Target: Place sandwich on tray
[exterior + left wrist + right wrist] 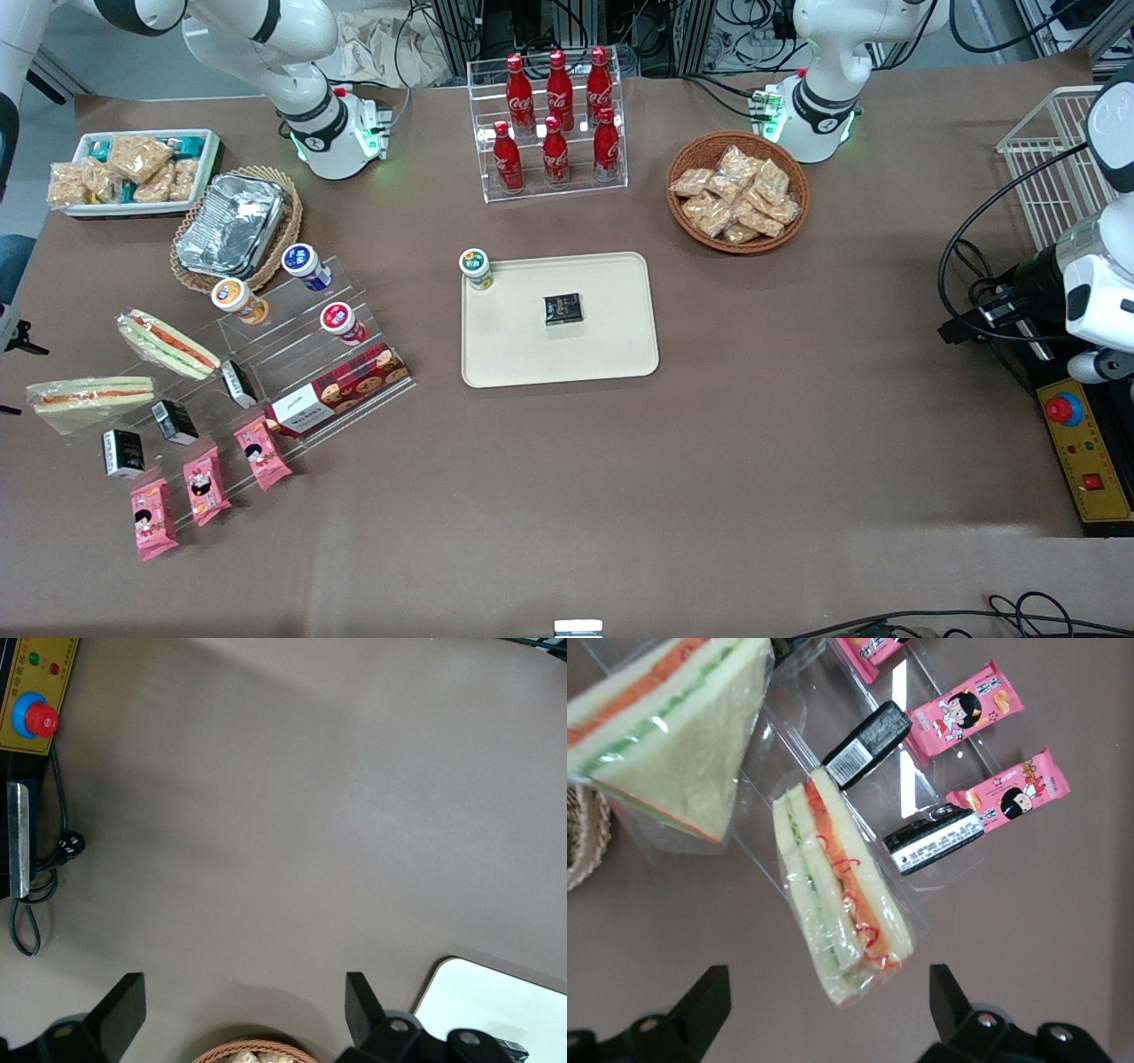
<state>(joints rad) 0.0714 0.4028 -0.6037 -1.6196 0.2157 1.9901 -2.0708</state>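
The sandwich [89,396] [837,895] is a clear-wrapped wedge of pale bread with an orange-red filling. It lies on a clear stand at the working arm's end, beside two small black boxes. My gripper [828,1010] hovers open above it, and the wedge's narrow tip shows between the two dark fingertips [709,1001] without touching them. In the front view the gripper itself shows at the left edge. The cream tray [567,354] [496,1001] lies flat at the table's middle, with a small black box [562,308] on it and a cup [477,268] at one corner.
A second wrapped sandwich [166,344] [673,735] lies close by, farther from the front camera. Black boxes [868,744] [935,840] and pink packets [966,709] sit on the same clear stand beside the sandwich. A foil-filled wicker basket [235,230], cups and a biscuit box [341,390] stand between sandwich and tray.
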